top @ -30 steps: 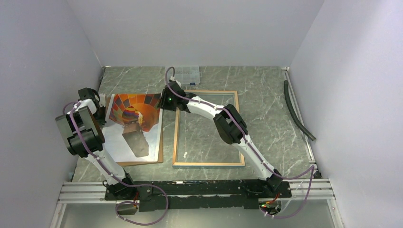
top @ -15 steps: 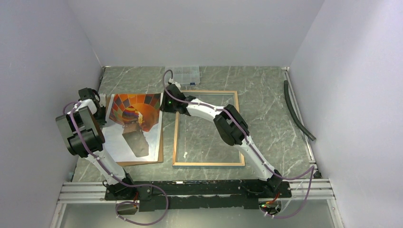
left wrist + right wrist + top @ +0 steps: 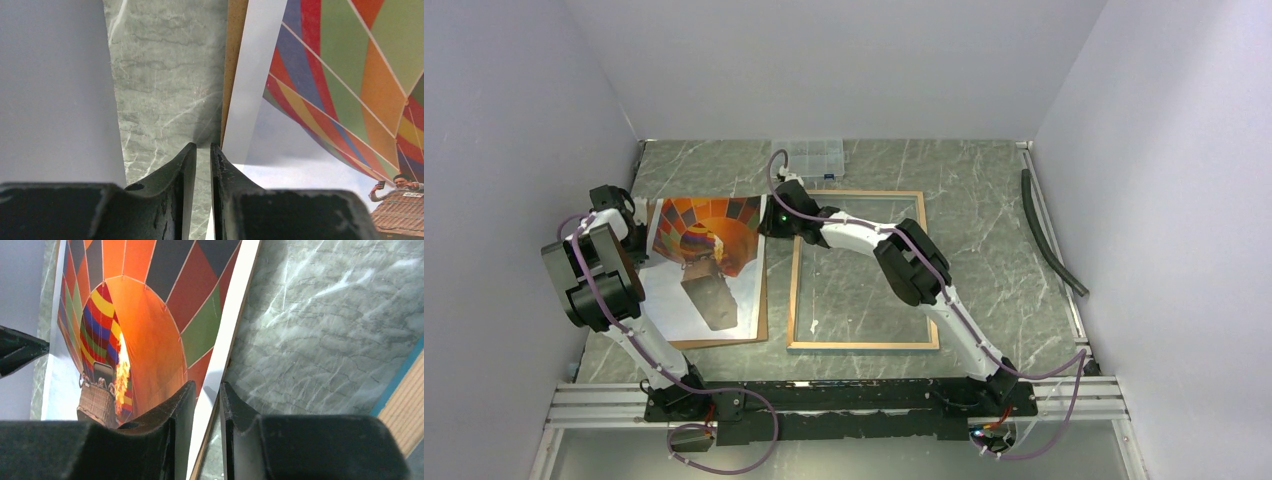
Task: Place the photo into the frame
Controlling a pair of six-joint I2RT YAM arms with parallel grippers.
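The photo (image 3: pixel 709 240), an orange-red balloon print, lies face up on the thin brown backing board (image 3: pixel 762 310) at the left. The frame (image 3: pixel 864 345) lies beside it on the right, wood back up. My left gripper (image 3: pixel 631 237) is at the photo's left edge. In the left wrist view its jaws (image 3: pixel 202 146) are almost together at the photo (image 3: pixel 350 75) border. My right gripper (image 3: pixel 769 222) is at the photo's far right edge. In the right wrist view its jaws (image 3: pixel 206 384) stand close together with the photo's (image 3: pixel 150 315) white border between them.
A small clear compartment box (image 3: pixel 816 155) stands at the back, just beyond the frame. A black hose (image 3: pixel 1049 235) lies along the right wall. The left wall is close behind the left gripper. The frame's blue-edged rim (image 3: pixel 405 410) shows at the right of the right wrist view.
My right gripper has barely moved and is still at the photo's right edge. The left arm and the photo have not moved.
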